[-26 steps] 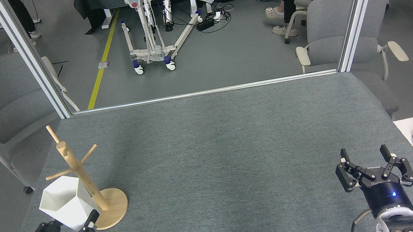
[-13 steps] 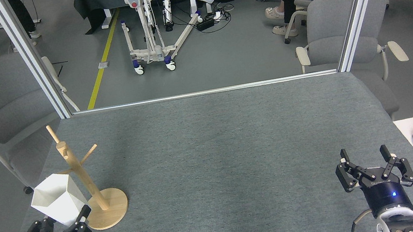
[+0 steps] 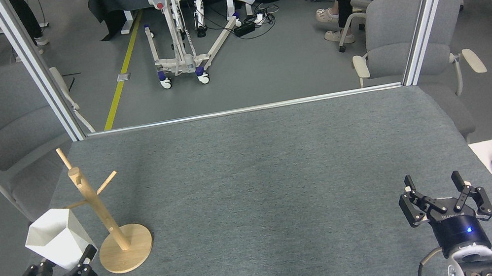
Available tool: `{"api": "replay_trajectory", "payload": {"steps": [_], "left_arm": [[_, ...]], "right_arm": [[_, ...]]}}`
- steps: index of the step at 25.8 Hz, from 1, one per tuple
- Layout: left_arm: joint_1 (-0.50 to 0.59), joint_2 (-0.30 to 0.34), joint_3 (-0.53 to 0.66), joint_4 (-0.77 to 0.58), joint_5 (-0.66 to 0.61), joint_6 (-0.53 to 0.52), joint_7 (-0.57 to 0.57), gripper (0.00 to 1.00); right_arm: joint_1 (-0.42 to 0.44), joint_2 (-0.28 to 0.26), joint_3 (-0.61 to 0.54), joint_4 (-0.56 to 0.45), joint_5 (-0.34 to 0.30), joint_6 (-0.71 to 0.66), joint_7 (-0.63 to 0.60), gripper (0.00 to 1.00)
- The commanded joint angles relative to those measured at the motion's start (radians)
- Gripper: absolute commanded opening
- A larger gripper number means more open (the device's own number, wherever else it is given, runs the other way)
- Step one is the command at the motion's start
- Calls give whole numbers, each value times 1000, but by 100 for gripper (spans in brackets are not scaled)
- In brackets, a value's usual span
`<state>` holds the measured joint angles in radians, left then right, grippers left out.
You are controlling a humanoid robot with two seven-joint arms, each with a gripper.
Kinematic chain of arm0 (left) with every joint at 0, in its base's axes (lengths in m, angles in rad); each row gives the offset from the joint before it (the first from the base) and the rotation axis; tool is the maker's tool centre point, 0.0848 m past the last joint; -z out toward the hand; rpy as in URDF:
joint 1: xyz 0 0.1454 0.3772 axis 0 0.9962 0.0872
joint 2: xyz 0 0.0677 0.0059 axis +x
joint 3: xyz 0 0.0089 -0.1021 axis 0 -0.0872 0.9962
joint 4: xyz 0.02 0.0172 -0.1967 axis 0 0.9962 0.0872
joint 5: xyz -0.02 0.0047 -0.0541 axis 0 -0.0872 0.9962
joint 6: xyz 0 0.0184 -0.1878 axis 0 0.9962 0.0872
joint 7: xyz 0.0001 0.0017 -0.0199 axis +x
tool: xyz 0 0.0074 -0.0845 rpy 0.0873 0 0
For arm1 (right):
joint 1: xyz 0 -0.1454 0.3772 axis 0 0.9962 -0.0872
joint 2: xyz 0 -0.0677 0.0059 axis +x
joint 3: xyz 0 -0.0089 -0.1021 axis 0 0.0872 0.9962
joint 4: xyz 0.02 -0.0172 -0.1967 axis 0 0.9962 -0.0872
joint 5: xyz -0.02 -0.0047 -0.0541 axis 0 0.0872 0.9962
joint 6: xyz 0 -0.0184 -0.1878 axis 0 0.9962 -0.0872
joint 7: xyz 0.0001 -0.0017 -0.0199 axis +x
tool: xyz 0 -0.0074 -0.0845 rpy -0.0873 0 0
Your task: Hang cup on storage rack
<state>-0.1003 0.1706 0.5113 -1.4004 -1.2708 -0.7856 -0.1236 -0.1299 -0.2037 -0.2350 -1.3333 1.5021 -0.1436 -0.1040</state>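
Between left gripper (image 3: 68, 264) jaws, cup (image 3: 57, 237) held

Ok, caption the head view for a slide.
Left gripper holds the white cup beside the wooden rack; right gripper idles open.

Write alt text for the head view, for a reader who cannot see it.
The left claw holds a white faceted cup by its base, just left of a wooden storage rack on a grey table. The cup hangs on no peg yet. The right claw rests open at the table's near right.
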Motion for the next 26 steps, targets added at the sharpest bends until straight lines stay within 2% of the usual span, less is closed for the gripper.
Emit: {"api": "replay_trajectory", "payload": {"steps": [1,8,26], "left_arm": [[-6,1,1,8,-1,0,1,0],[-50,13,4,70,-2,0,1,0],[-70,41,12,86,5,0,1,0]], "right_arm": [[1,1,0,0,0,-1,-2,99],[1,0,0,0,-2,1,-2,99],[-7,-6,-1,26,-3,4,-2,99]]}}
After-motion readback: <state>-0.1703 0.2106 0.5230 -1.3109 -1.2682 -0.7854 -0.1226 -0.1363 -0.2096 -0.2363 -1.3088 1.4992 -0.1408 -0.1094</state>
